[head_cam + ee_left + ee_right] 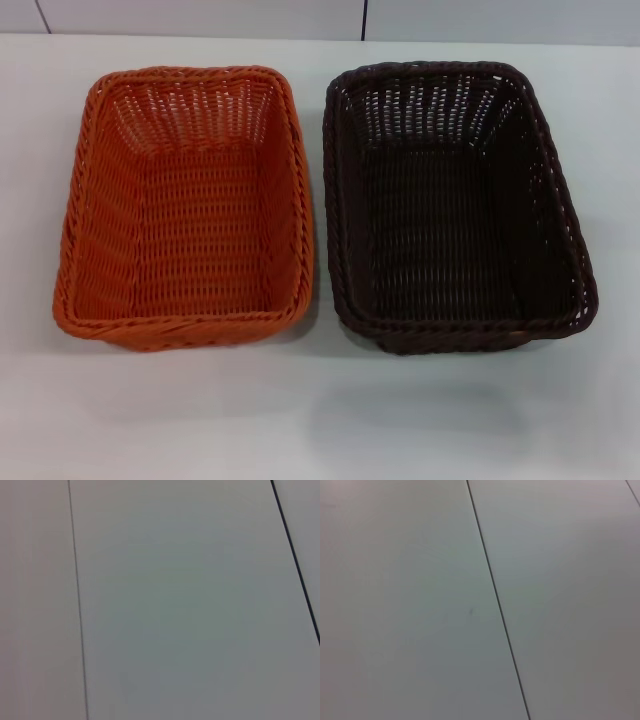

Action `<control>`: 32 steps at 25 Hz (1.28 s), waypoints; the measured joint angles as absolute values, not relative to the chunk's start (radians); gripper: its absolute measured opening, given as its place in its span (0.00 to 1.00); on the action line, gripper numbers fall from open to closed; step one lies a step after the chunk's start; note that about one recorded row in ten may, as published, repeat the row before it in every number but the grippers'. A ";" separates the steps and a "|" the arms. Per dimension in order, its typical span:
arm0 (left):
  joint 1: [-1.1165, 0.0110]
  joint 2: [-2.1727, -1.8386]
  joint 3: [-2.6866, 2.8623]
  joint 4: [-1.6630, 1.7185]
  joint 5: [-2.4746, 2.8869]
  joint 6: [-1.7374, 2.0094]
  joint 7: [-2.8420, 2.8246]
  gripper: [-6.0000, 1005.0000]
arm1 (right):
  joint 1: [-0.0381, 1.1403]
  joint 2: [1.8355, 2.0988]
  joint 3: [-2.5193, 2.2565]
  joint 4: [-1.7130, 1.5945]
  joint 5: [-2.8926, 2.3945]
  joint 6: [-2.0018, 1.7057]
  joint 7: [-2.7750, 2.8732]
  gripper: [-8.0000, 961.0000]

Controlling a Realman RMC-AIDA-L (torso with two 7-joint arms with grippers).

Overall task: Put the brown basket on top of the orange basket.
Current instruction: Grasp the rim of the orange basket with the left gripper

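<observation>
The orange basket (185, 205) sits on the white table at the left in the head view, upright and empty. The brown basket (455, 205) sits beside it at the right, upright and empty, with a narrow gap between the two rims. Neither gripper shows in any view. Both wrist views show only a plain pale surface with thin dark seam lines.
The white table (320, 410) runs wide in front of both baskets and to their sides. A pale wall with a dark vertical seam (364, 18) stands behind the table's far edge.
</observation>
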State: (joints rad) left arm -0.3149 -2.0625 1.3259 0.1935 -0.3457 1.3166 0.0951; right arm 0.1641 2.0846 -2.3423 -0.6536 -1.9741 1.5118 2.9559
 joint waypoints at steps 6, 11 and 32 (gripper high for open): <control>-0.275 -2.060 1.338 0.356 -0.295 1.117 0.095 0.77 | 0.167 2.084 -2.342 -0.664 -1.974 1.486 2.956 0.86; -0.195 -2.050 1.333 0.667 -0.211 0.720 0.087 0.77 | 0.167 2.083 -2.343 -0.672 -1.974 1.471 2.956 0.86; -0.181 -2.060 1.360 1.816 -0.341 -0.998 0.200 0.79 | 0.199 2.080 -2.343 -0.673 -1.974 1.378 2.956 0.86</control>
State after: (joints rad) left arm -0.1809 -2.0598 1.3604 1.8160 -0.3411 -0.9982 0.1999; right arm 0.1994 2.0800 -2.3427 -0.6733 -1.9742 1.3783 2.9559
